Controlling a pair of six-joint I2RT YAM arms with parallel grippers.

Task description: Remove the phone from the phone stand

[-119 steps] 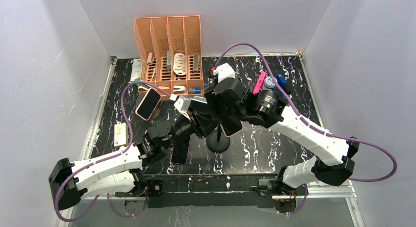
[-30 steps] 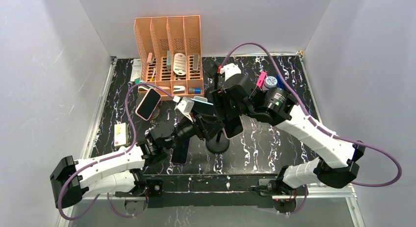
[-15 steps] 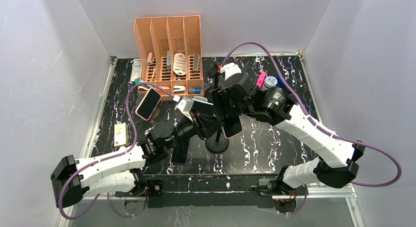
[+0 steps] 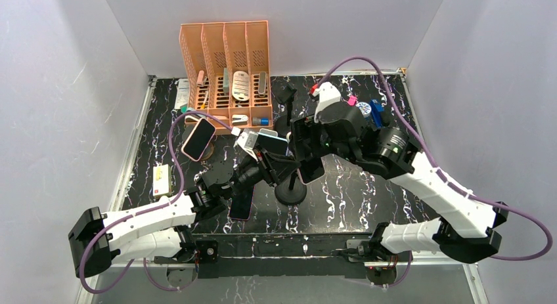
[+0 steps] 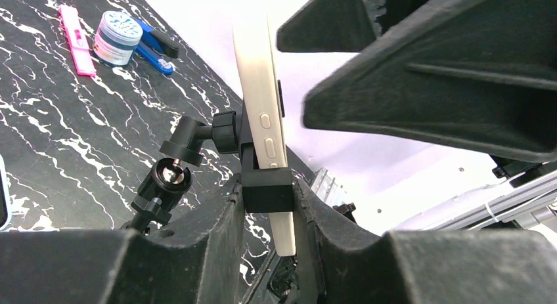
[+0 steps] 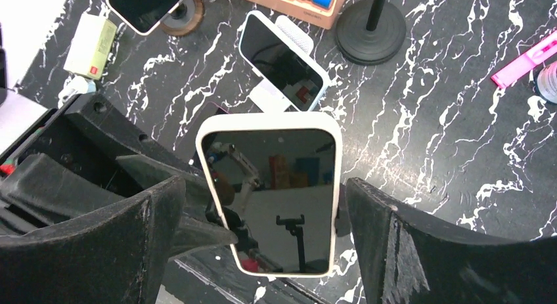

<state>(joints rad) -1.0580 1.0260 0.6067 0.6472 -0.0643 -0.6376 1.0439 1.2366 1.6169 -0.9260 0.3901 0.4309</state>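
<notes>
At left, the left gripper [image 5: 268, 209] has its jaws closed on the clamp [image 5: 266, 186] of the phone stand [image 4: 291, 192], bracing it. The phone [image 6: 269, 153] sits upright in that clamp, mid-worktop [image 4: 368, 186]. We judge it stiff, light and smooth-cased with a glass face, so it is likely slippery; take it by the long edges, clear of the side buttons [image 5: 266, 130]. The right gripper [image 6: 266, 192] straddles those edges, jaws wide open. The organizer [image 4: 226, 67] and a second phone [image 4: 198, 138] crowd the left. We see freer room upward and rightward.
</notes>
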